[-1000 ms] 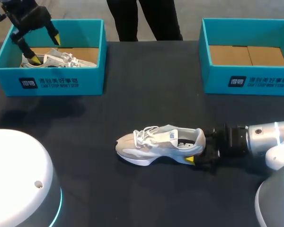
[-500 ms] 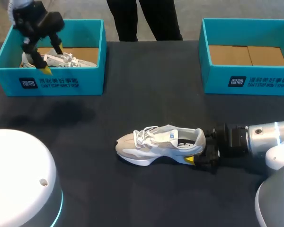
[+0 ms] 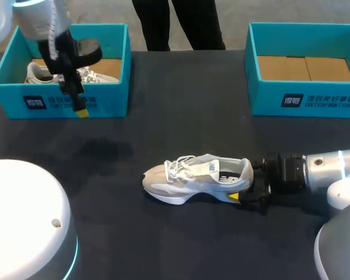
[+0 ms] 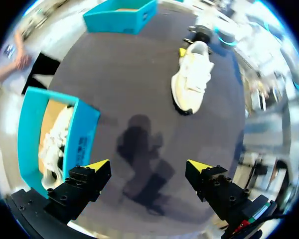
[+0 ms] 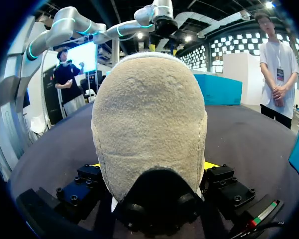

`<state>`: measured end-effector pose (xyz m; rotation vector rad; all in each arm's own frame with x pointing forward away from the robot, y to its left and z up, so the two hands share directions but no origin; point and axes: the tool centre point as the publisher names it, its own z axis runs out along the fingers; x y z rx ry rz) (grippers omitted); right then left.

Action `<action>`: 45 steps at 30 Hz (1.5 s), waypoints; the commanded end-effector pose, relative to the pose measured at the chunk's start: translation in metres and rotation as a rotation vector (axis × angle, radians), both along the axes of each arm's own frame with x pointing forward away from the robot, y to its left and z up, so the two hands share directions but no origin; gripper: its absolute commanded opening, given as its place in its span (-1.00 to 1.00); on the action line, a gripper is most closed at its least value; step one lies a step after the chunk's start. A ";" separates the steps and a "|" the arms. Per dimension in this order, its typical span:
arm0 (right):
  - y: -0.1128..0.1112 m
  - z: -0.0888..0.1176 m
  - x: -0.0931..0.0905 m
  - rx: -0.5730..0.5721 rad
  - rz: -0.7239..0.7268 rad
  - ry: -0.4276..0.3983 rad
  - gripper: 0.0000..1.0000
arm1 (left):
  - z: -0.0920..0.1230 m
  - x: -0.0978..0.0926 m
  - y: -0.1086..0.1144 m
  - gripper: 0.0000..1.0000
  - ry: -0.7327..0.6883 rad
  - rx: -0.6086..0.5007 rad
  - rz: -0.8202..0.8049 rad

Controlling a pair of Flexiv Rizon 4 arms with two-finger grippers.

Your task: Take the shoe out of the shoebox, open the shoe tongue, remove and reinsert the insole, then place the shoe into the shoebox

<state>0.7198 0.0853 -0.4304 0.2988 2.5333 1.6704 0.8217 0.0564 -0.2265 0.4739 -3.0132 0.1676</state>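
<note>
1. While the right tool (image 3: 242, 188) clasps the heel of the shoe (image 3: 192, 178) from both sides, that shoe stands upright on the tabletop (image 3: 181, 116).
2. Well apart from the shoe, the left tool (image 4: 148, 165) hangs wide and empty over the front wall of the left shoebox (image 3: 111, 99), which holds a second shoe (image 3: 41, 73).
3. Bare tabletop separates the shoe from the left shoebox and the right shoebox (image 3: 262, 99).

A white-and-beige shoe (image 3: 192, 178) stands upright on its sole mid-table, toe pointing left. A second shoe (image 3: 38, 73) lies in the teal left shoebox (image 3: 114, 96); the matching right shoebox (image 3: 326, 99) shows its cardboard floor.
</note>
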 end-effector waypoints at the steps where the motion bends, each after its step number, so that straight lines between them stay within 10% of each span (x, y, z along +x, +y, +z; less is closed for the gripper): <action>1: 0.001 0.000 0.000 -0.003 -0.001 0.001 -1.00 | 0.002 0.001 -0.005 1.00 0.067 0.063 0.229; 11: 0.001 0.000 0.000 -0.003 -0.001 0.001 -1.00 | 0.002 0.001 -0.005 1.00 0.067 0.063 0.229; 28: 0.001 0.000 0.000 -0.003 -0.001 0.001 -1.00 | -0.001 -0.051 -0.073 1.00 0.128 0.232 0.622; 45: 0.001 0.000 0.000 -0.003 -0.001 0.001 -1.00 | -0.029 -0.083 -0.131 1.00 0.121 0.165 0.847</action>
